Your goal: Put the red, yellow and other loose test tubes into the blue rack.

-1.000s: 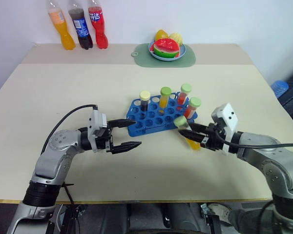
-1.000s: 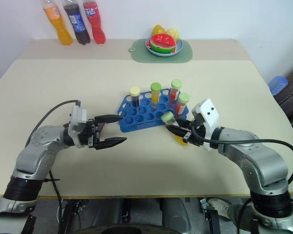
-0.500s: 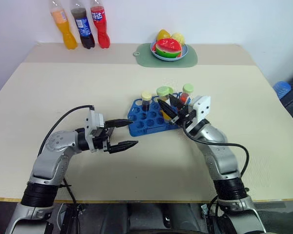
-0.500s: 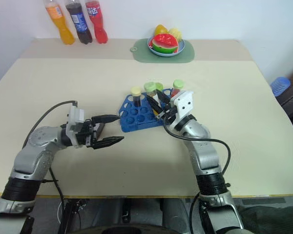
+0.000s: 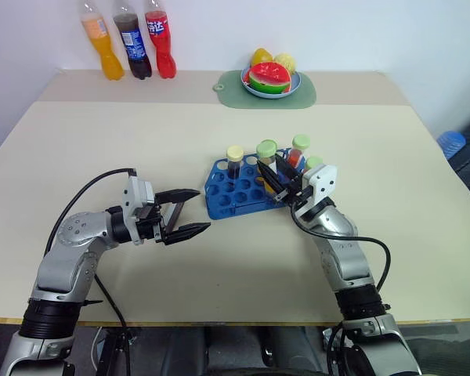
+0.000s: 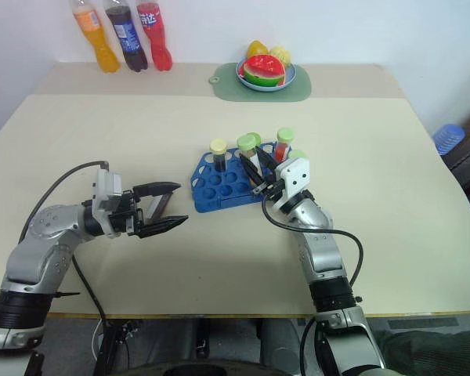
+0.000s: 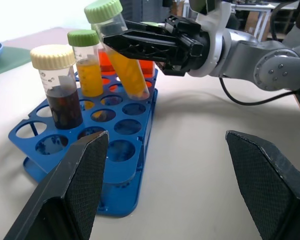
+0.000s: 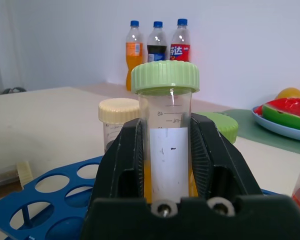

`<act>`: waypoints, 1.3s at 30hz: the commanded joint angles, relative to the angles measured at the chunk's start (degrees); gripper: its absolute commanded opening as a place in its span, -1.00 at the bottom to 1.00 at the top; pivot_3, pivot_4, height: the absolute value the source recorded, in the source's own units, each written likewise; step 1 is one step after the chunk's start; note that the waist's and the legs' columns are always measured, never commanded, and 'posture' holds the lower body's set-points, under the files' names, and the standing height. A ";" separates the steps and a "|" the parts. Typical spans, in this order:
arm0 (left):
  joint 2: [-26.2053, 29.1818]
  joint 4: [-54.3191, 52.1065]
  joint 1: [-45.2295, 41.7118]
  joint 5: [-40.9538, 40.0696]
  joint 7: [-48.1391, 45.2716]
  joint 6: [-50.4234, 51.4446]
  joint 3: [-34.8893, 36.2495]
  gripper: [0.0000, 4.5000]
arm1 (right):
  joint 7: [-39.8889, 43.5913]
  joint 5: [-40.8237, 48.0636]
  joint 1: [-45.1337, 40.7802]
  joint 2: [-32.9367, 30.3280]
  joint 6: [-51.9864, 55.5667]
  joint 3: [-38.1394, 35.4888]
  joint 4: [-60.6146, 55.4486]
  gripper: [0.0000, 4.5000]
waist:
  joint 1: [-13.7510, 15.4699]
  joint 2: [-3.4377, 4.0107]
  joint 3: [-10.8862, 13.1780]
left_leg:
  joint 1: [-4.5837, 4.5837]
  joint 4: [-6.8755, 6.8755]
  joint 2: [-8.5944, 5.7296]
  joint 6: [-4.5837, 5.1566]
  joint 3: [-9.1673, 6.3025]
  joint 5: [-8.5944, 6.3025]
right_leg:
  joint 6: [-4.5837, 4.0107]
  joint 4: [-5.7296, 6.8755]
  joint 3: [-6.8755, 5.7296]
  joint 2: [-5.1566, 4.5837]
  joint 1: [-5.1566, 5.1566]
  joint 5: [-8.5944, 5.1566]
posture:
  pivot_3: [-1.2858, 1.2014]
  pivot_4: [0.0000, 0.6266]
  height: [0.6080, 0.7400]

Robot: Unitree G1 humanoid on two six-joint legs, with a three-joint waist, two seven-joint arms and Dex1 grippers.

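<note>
Your right end effector [image 7: 140,42] pinches the yellow-filled test tube [image 7: 121,55] below its green cap, tilted over the blue rack [image 7: 135,130]; treat it as light, rigid and slippery, while your left end effector [image 5: 184,213] stands spread

A pale beige table [image 5: 102,149] spreads wide under soft, even light, its far strip a slightly darker tan against a plain white wall [image 5: 337,31]. Three soda bottles [image 5: 133,43] stand in a row at the far left edge: orange, dark cola, red. A green mat [image 5: 298,92] carries a blue plate [image 5: 291,84] piled with fruit. Off the table's right side sits something blue [image 5: 450,142] on the floor.
</note>
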 commanded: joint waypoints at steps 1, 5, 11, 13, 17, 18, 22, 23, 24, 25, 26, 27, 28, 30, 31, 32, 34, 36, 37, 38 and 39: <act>-0.20 -2.33 0.36 -1.44 0.81 0.24 1.43 0.71 | -1.19 -0.76 0.35 1.46 -3.69 -0.51 4.27 -0.64 | -0.08 0.00 0.00 | 0.04 0.00 0.00 0.00 0.01 0.00 | 0.00 0.01 0.00 0.00 0.02 0.00 | 0.03 -0.52 1.00; -0.44 -2.52 0.64 -2.23 1.52 0.81 1.78 0.71 | -1.42 -0.75 0.96 1.93 -7.84 -1.32 6.76 -0.64 | -0.17 0.00 0.00 | 0.35 -0.05 0.01 0.00 0.02 0.00 | -0.02 0.02 0.01 0.00 0.32 -0.01 | 0.03 -0.52 1.00; -0.66 -2.43 0.73 -3.27 2.48 1.73 2.39 0.71 | -0.84 0.01 3.28 1.29 -9.98 -1.57 6.12 -0.64 | 0.07 0.00 0.00 | 0.59 -0.07 0.00 0.00 0.01 -0.01 | -0.19 -0.03 0.00 -0.05 0.62 -0.11 | 0.03 -0.52 1.00; -0.87 -2.51 0.69 -3.92 3.17 2.50 2.57 0.71 | -0.25 0.28 3.89 0.82 -9.32 -1.27 5.03 -0.42 | 0.12 0.00 0.00 | 0.59 -0.07 -0.01 0.00 0.00 -0.01 | -0.19 -0.05 0.00 -0.06 0.64 -0.11 | 0.03 -0.52 1.00; -1.95 -3.57 0.07 -6.87 6.79 6.05 4.16 0.71 | -2.58 -4.75 4.24 -1.01 -10.46 -0.60 3.19 0.48 | -0.02 0.03 0.02 | 0.58 -0.07 -0.01 0.00 0.00 -0.01 | -0.19 -0.06 0.00 -0.06 0.63 -0.11 | 0.03 -0.52 1.00; -2.06 -4.00 -0.09 -7.72 7.77 7.42 4.67 0.71 | -2.45 -5.44 4.51 -1.82 -9.51 -0.29 2.24 0.69 | -0.05 0.03 0.02 | 0.58 -0.07 -0.01 0.00 -0.01 -0.01 | -0.19 -0.06 -0.01 -0.06 0.62 -0.11 | 0.03 -0.52 1.00; -2.75 -7.38 -0.65 -10.19 16.76 14.29 7.03 0.71 | -0.66 -7.63 7.08 -7.56 -5.38 -0.30 -3.60 0.69 | 0.07 0.06 0.04 | 0.57 -0.08 -0.01 0.00 -0.03 -0.01 | -0.16 -0.06 0.00 -0.06 0.62 -0.09 | 0.03 -0.52 1.00; -2.85 -7.86 -0.73 -10.60 18.29 15.45 7.54 0.71 | -0.47 -7.75 7.58 -8.37 -4.89 -0.24 -4.48 0.69 | 0.07 0.06 0.03 | 0.57 -0.08 -0.01 0.00 -0.03 -0.01 | -0.16 -0.07 -0.01 -0.07 0.62 -0.09 | 0.03 -0.52 1.00; -2.91 -8.71 -0.99 -10.28 21.89 17.35 8.30 0.71 | 1.19 -6.65 8.99 -10.17 -3.84 -0.51 -6.06 0.69 | 0.04 0.05 0.03 | 0.57 -0.08 -0.02 0.00 -0.03 -0.01 | -0.16 -0.08 -0.01 -0.07 0.63 -0.09 | 0.03 -0.52 1.00; -2.88 -9.34 -1.13 -10.08 24.47 18.81 8.93 0.71 | 2.33 -5.82 10.04 -11.40 -2.94 -0.62 -7.32 0.69 | 0.09 0.06 0.04 | 0.58 -0.08 -0.02 0.00 -0.04 -0.01 | -0.16 -0.08 -0.01 -0.06 0.63 -0.10 | 0.03 -0.52 1.00; -2.93 -10.16 -1.41 -9.76 27.55 20.50 9.63 0.71 | 3.72 -5.00 11.31 -12.96 -2.16 -0.91 -8.67 0.69 | 0.11 0.05 0.04 | 0.58 -0.09 -0.02 0.00 -0.04 -0.01 | -0.15 -0.08 -0.01 -0.06 0.63 -0.09 | 0.03 -0.52 1.00; -2.04 -11.69 -1.80 -9.48 31.98 24.74 10.38 0.71 | 6.28 -3.11 13.71 -15.50 -0.57 -1.68 -11.12 0.69 | 0.17 0.05 0.04 | 0.57 -0.10 -0.02 0.00 -0.06 -0.01 | -0.15 -0.08 -0.01 -0.06 0.64 -0.09 | 0.03 -0.52 1.00; -1.21 -12.66 -2.01 -9.54 34.73 27.77 11.02 0.71 | 7.74 -1.97 15.31 -17.06 0.69 -2.03 -13.00 0.69 | 0.25 0.04 0.04 | 0.57 -0.09 -0.02 0.00 -0.05 -0.01 | -0.14 -0.09 -0.01 -0.07 0.64 -0.09 | 0.03 -0.52 1.00; 0.52 -14.46 -4.06 -14.18 42.33 39.71 13.88 0.71 | 11.85 2.63 20.40 -22.17 3.92 -4.91 -18.90 0.69 | 0.31 0.03 0.06 | 0.58 -0.10 -0.04 0.00 -0.08 -0.01 | -0.12 -0.11 -0.01 -0.07 0.67 -0.08 | 0.03 -0.52 1.00; 2.56 -14.72 -5.81 -16.16 44.66 47.37 14.51 0.71 | 13.72 5.28 22.50 -24.46 6.28 -6.31 -21.83 0.69 | 0.40 0.03 0.07 | 0.56 -0.10 -0.04 0.00 -0.11 -0.01 | -0.10 -0.11 -0.02 -0.09 0.66 -0.07 | 0.03 -0.52 1.00; 4.10 -14.96 -7.48 -17.87 46.71 54.17 14.86 0.71 | 15.25 7.74 24.24 -26.47 8.39 -7.52 -24.36 0.69 | 0.29 -0.02 0.09 | 0.56 -0.09 -0.06 0.00 -0.11 -0.01 | -0.07 -0.11 -0.02 -0.10 0.67 -0.07 | 0.03 -0.52 1.00; 6.09 -14.28 -12.01 -22.76 48.15 67.24 15.79 0.71 | 17.91 11.38 26.30 -30.10 11.83 -9.17 -28.25 0.69 | -0.04 -0.03 0.09 | 0.62 -0.09 -0.05 0.00 -0.12 -0.01 | -0.06 -0.12 -0.03 -0.08 0.72 -0.07 | 0.03 -0.52 1.00; 5.34 -12.52 -17.01 -24.69 49.87 76.77 16.83 0.71 | 19.69 13.50 26.47 -32.65 14.62 -10.20 -30.82 0.69 | -0.03 -0.06 0.10 | 0.67 -0.08 -0.05 0.00 -0.14 -0.01 | -0.13 -0.13 -0.03 -0.04 0.78 -0.11 | 0.03 -0.52 1.00; 6.93 -10.52 -18.62 -27.18 50.52 79.14 15.66 0.71 | 19.97 14.17 26.03 -33.26 15.74 -10.38 -31.62 0.69 | -0.09 -0.08 0.10 | 0.71 -0.08 -0.05 0.00 -0.15 -0.01 | -0.13 -0.13 -0.03 -0.03 0.80 -0.11 | 0.03 -0.52 1.00; 8.45 -8.82 -19.94 -29.41 51.65 80.13 14.03 0.71 | 20.15 14.57 25.41 -33.55 16.54 -10.39 -32.04 0.69 | -0.21 -0.08 0.10 | 0.74 -0.08 -0.04 0.00 -0.16 -0.01 | -0.12 -0.12 -0.03 -0.01 0.81 -0.11 | 0.03 -0.52 1.00; 9.37 -7.49 -20.95 -31.10 53.27 80.48 12.81 0.71 | 20.32 14.65 24.86 -33.70 17.00 -10.29 -32.21 0.69 | -0.28 -0.08 0.10 | 0.75 -0.10 -0.04 0.00 -0.16 -0.01 | -0.12 -0.12 -0.03 0.01 0.80 -0.11 | 0.03 -0.52 1.00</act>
